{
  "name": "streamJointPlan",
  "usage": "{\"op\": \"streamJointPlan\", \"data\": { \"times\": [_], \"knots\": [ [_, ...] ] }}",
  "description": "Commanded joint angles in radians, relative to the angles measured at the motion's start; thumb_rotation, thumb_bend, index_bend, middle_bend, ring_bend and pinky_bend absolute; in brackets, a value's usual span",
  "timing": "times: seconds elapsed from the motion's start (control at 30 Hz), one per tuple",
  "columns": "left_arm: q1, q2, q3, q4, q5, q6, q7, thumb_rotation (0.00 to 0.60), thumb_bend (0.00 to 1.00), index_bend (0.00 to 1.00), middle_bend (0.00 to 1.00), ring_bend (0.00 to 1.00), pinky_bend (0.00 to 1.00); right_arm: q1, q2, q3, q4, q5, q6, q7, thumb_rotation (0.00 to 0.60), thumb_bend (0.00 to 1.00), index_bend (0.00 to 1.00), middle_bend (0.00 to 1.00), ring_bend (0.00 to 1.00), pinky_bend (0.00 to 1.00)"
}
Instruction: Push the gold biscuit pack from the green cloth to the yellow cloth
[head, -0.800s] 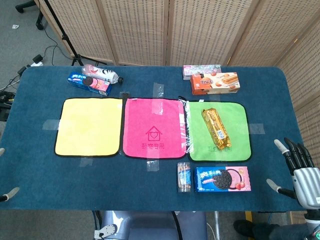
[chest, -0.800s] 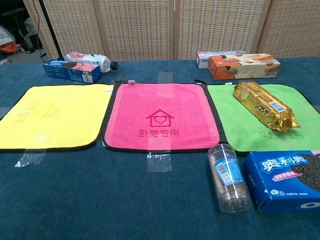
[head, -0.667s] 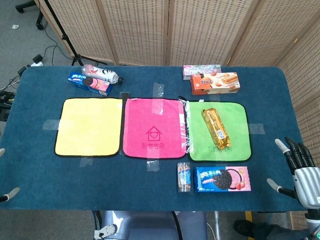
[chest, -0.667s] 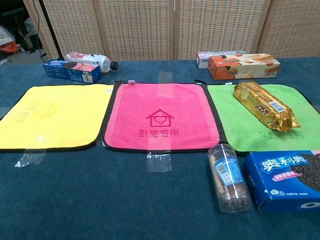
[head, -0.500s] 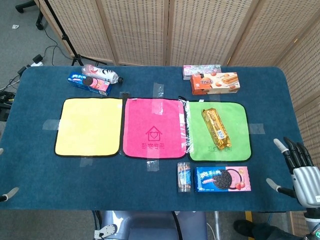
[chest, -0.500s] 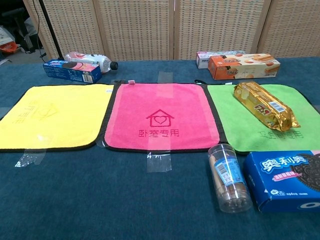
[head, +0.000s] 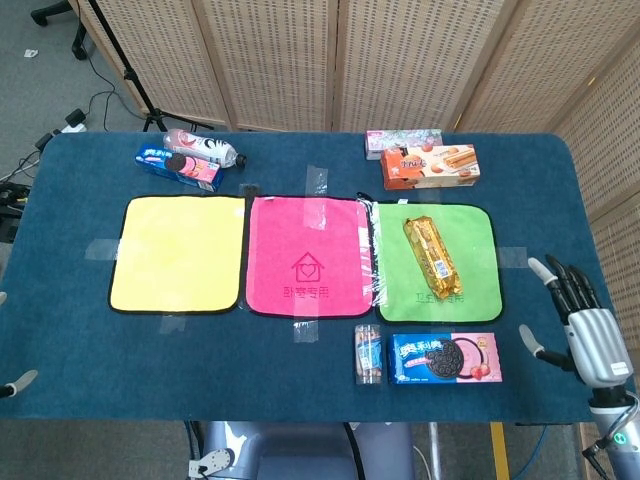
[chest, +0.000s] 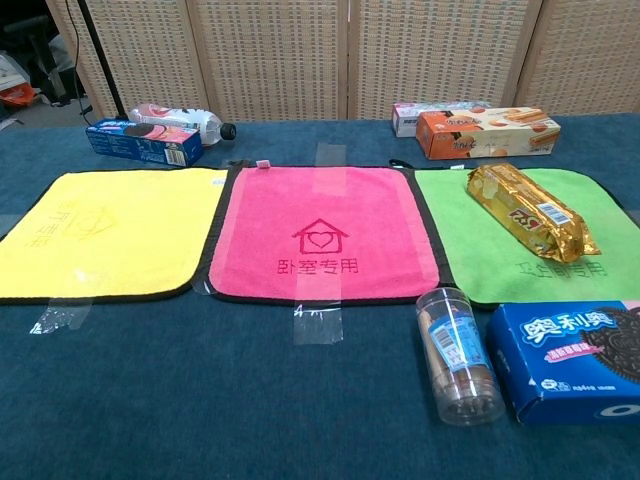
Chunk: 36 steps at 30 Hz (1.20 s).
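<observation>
blue-carpeted table (head: 300, 400), wicker screens (head: 300, 60) behind; right robot hand (head: 585, 335) empty, fingers spread

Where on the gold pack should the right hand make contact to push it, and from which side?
On the long right edge of the gold pack, coming from the right hand's side. The pack lies lengthwise, near to far, on the green cloth, so a flat mid-length push should slide it left without turning.
</observation>
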Motion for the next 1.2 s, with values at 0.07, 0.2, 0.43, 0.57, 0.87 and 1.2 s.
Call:
{"op": "streamJointPlan", "data": {
  "times": [0.07, 0.2, 0.43, 0.57, 0.87, 1.2],
  "knots": [
    [-0.007, 0.002, -0.004, -0.008, -0.007, -0.012, 0.009, 0.600, 0.06, 0.00, 0.00, 0.00, 0.00, 0.143, 0.020, 0.086, 0.013, 0.146, -0.240, 0.152, 0.600, 1.00, 0.09, 0.05, 0.00, 0.00],
    [-0.016, 0.001, -0.005, -0.016, -0.016, -0.031, 0.023, 0.600, 0.06, 0.00, 0.00, 0.00, 0.00, 0.227, 0.033, 0.129, 0.028, 0.274, -0.422, 0.200, 0.600, 1.00, 0.09, 0.05, 0.00, 0.00],
    [-0.020, 0.005, 0.002, -0.027, -0.011, -0.044, 0.037, 0.600, 0.06, 0.00, 0.00, 0.00, 0.00, 0.345, 0.014, 0.148, 0.122, 0.457, -0.721, 0.224, 0.600, 1.00, 0.09, 0.05, 0.00, 0.03],
    [-0.018, 0.007, 0.004, -0.027, -0.009, -0.042, 0.033, 0.600, 0.06, 0.00, 0.00, 0.00, 0.00, 0.390, 0.009, 0.150, 0.147, 0.556, -0.856, 0.233, 0.600, 1.00, 0.09, 0.05, 0.00, 0.05],
    [-0.020, 0.012, 0.005, -0.021, -0.010, -0.047, 0.016, 0.600, 0.06, 0.00, 0.00, 0.00, 0.00, 0.452, -0.020, 0.137, 0.165, 0.639, -1.000, 0.211, 0.600, 1.00, 0.09, 0.06, 0.00, 0.14],
    [-0.023, 0.018, 0.002, -0.016, -0.021, -0.056, -0.008, 0.600, 0.06, 0.00, 0.00, 0.00, 0.00, 0.516, -0.084, 0.134, 0.215, 0.757, -1.127, 0.228, 0.600, 1.00, 0.09, 0.07, 0.00, 0.15]
  ]
}}
